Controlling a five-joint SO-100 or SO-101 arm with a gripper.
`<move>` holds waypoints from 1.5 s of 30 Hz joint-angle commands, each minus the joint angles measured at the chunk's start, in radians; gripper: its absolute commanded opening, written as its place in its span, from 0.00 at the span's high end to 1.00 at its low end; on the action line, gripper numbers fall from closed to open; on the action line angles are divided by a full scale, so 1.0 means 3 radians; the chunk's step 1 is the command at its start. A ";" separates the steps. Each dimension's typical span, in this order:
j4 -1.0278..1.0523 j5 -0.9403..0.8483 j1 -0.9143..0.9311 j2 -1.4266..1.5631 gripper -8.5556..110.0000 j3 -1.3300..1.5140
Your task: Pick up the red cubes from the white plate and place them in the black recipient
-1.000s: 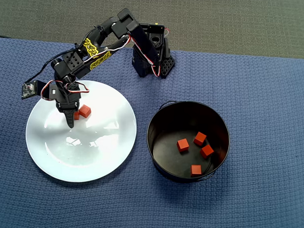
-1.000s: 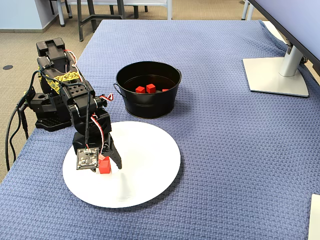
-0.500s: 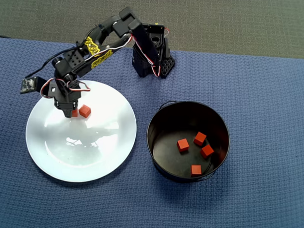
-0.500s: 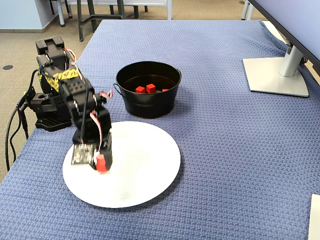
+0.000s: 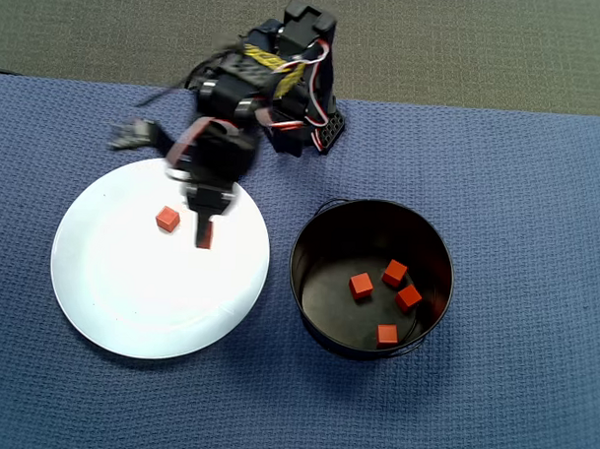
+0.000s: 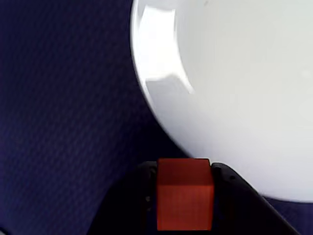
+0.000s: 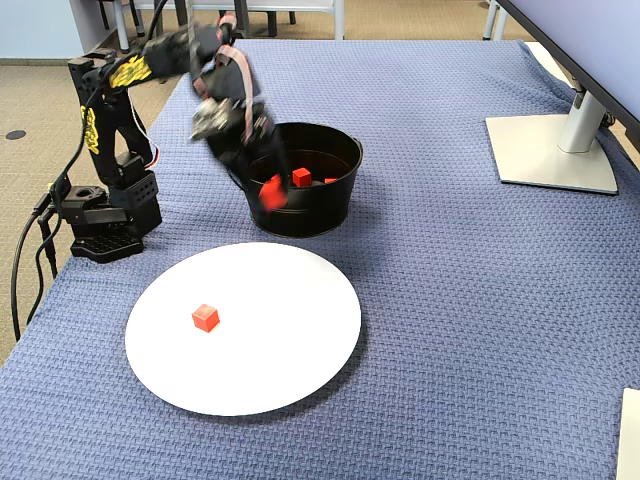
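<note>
In the overhead view the white plate (image 5: 129, 307) lies at the left of the blue-clothed desk (image 5: 536, 243), with one loose red cube (image 5: 167, 219) on it toward its 11 o'clock edge. Just right of that cube the hand (image 5: 204, 235) hangs over the plate's 2 o'clock part, blurred, its jaws closed on another red cube (image 5: 205, 237). The wrist view shows this held cube (image 6: 185, 194) squeezed between two dark fingers (image 6: 230, 196), with the plate's rim (image 6: 161, 98) and blue cloth below. Further right, just beside the plate, stands the black recipient (image 5: 319, 235), holding four red cubes (image 5: 361, 286) scattered across its floor. In the fixed view the hand (image 7: 272, 192) hangs in front of the recipient's (image 7: 325, 215) near wall, raised above the far part of the plate (image 7: 290, 350).
</note>
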 commanded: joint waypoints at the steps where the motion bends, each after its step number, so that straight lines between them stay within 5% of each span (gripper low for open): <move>1: -0.0082 0.0486 -0.0833 0.0297 0.93 0.0148; 7: -0.0118 0.0900 -0.1871 0.0435 0.91 0.0583; 9: -0.0102 0.0844 -0.2066 0.0465 0.70 0.0654; 11: -0.0031 0.0660 -0.2071 0.0522 0.61 0.0660; 15: -0.0015 0.0598 -0.1340 0.0573 0.61 0.0568; 21: -0.0123 0.0481 0.0082 0.0389 0.76 0.0777; 25: -0.0281 -0.0568 0.0568 0.0271 0.75 0.1094; 33: -0.0752 -0.3615 0.1329 0.0153 0.68 0.1611; 40: -0.0680 -0.4837 0.1606 -0.0118 0.68 0.1595; 45: -0.0670 -0.5016 0.1631 -0.0394 0.69 0.1273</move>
